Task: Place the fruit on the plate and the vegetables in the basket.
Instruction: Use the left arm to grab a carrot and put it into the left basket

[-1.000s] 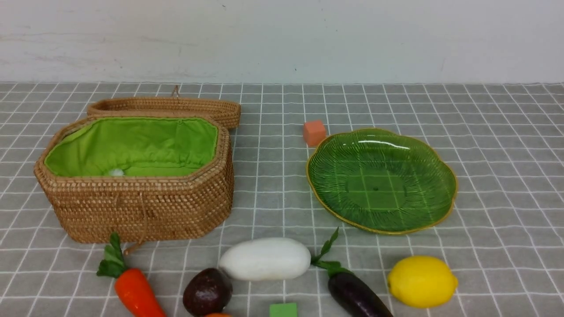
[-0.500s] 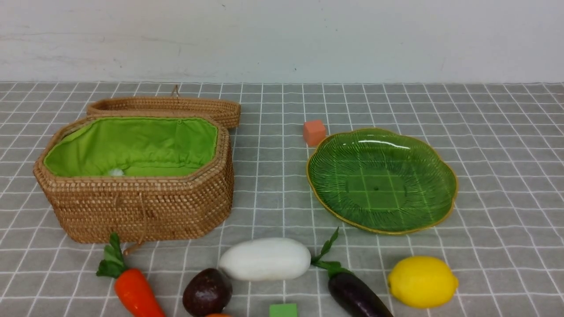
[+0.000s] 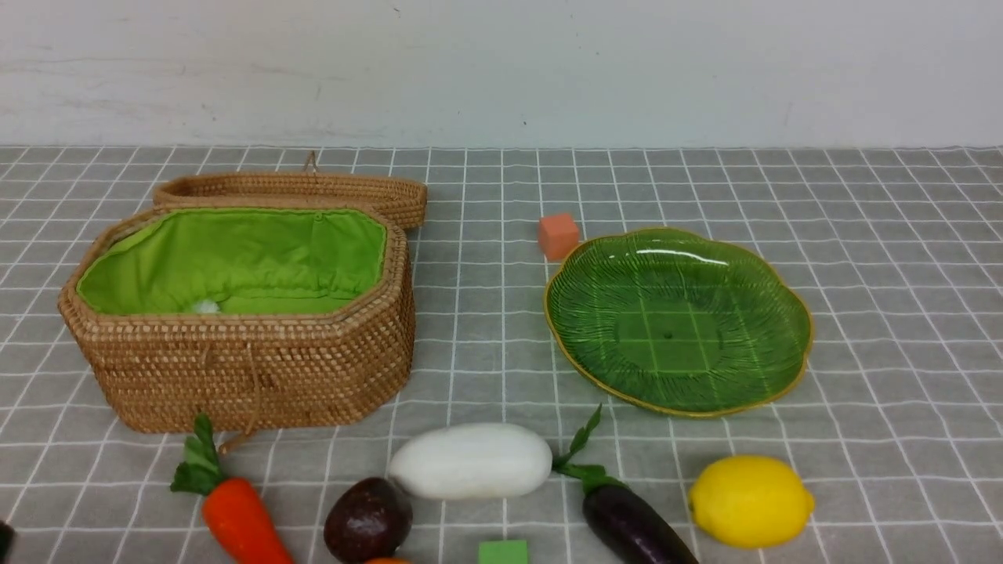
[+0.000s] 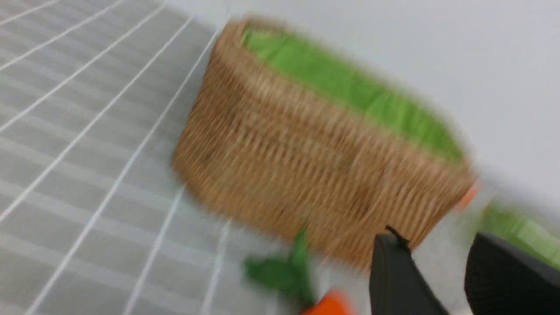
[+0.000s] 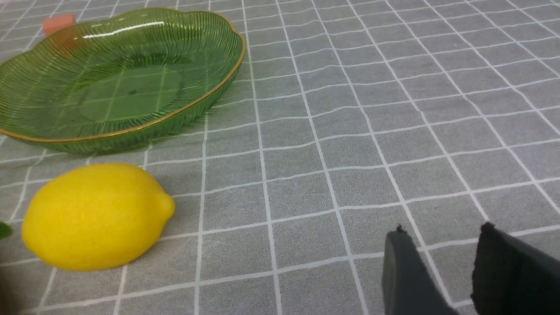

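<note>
Left gripper [image 4: 435, 245] faces the basket [image 3: 251, 376], right gripper [image 5: 442, 236] hangs by the lemon [image 3: 751, 501]. Both have fingers spread, nothing between them. Front view: basket mid-left, plate [image 3: 678, 321] right of centre, and carrot [image 3: 239, 521], maroon fruit [image 3: 368, 518], radish [image 3: 470, 460] and eggplant [image 3: 631, 525] along the bottom with the lemon.

Holds left gripper [image 4: 435, 239] and right gripper [image 5: 442, 229] parted, empty. Shows a left arm [image 3: 4, 540] sliver at front view's lower-left corner.

One basket [image 3: 235, 376], one plate [image 3: 564, 345], three vegetables [image 3: 235, 518] [image 3: 470, 460] [image 3: 631, 526], two fruits [image 3: 750, 501] [image 3: 368, 518] in full view, two cubes [image 3: 558, 236] [image 3: 503, 552].
</note>
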`<state>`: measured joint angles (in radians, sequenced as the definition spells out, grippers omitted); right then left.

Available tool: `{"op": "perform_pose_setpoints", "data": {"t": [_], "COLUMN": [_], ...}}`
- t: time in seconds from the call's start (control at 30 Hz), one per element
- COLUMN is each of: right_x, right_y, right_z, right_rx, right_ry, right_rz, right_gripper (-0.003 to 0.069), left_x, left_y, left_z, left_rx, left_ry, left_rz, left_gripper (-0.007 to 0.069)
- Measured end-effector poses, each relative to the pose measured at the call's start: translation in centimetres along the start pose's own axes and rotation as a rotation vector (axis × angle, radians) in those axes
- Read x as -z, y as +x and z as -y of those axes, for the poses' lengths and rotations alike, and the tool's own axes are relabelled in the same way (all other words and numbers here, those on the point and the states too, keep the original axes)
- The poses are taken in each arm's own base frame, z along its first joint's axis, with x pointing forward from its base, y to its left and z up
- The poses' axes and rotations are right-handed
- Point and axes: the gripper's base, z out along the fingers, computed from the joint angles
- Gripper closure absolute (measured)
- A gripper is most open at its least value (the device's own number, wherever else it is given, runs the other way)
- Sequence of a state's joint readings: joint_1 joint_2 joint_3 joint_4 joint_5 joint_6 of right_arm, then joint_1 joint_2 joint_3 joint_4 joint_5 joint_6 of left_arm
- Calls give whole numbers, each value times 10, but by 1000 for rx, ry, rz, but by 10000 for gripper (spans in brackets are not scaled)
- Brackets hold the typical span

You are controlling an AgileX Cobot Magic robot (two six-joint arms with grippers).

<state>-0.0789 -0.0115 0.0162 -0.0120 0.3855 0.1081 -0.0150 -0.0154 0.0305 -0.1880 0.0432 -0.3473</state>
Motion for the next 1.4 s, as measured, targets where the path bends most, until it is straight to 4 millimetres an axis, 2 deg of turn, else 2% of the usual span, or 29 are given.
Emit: {"op": "perform_pose_setpoints", "data": {"t": [0.07, 0.2, 0.23, 0.33, 0.37, 0.43, 0.53, 0.57, 0.6, 0.73, 0.93, 1.13, 1.2, 1.33, 1.37, 1.4], "right_x": [0, 0, 0, 0, 0, 0, 0, 0, 0, 0, 0, 0, 0, 0, 0, 0], "right_y": [0, 0, 0, 0, 0, 0, 0, 0, 0, 0, 0, 0, 0, 0, 0, 0], "right_z": [0, 0, 0, 0, 0, 0, 0, 0, 0, 0, 0, 0, 0, 0, 0, 0], "right_rx": [0, 0, 0, 0, 0, 0, 0, 0, 0, 0, 0, 0, 0, 0, 0, 0], "right_ry": [0, 0, 0, 0, 0, 0, 0, 0, 0, 0, 0, 0, 0, 0, 0, 0], "right_rz": [0, 0, 0, 0, 0, 0, 0, 0, 0, 0, 0, 0, 0, 0, 0, 0], "right_gripper": [418, 418, 418, 418, 418, 418, 418, 418, 418, 418, 418, 418, 418, 418, 418, 418], "left_x": [1, 5, 11, 25, 31, 33, 24, 10, 8, -30, -71, -101, -109, -142, -144, -157], "left_y": [-12, -33, -53, -92, -113, -137, -150, -150, -149, -127, -101, -69, -62, -40, -40, -31], "left_z": [4, 15, 28, 53, 66, 81, 90, 90, 90, 76, 68, 73, 73, 68, 68, 66], "left_rx": [25, 21, 1, -49, -70, -94, -108, -116, -116, -140, -146, -60, -3, 81, 82, 90], "left_ry": [49, 94, 129, 176, 186, 169, 119, 56, 44, -121, -170, -191, -240, -411, -416, -456], "left_rz": [135, 226, 280, 349, 361, 319, 211, 79, 52, -266, -480, -687, -737, -904, -909, -957], "left_gripper": [386, 386, 386, 386, 386, 386, 386, 386, 386, 386, 386, 372, 356, 242, 235, 170]}}
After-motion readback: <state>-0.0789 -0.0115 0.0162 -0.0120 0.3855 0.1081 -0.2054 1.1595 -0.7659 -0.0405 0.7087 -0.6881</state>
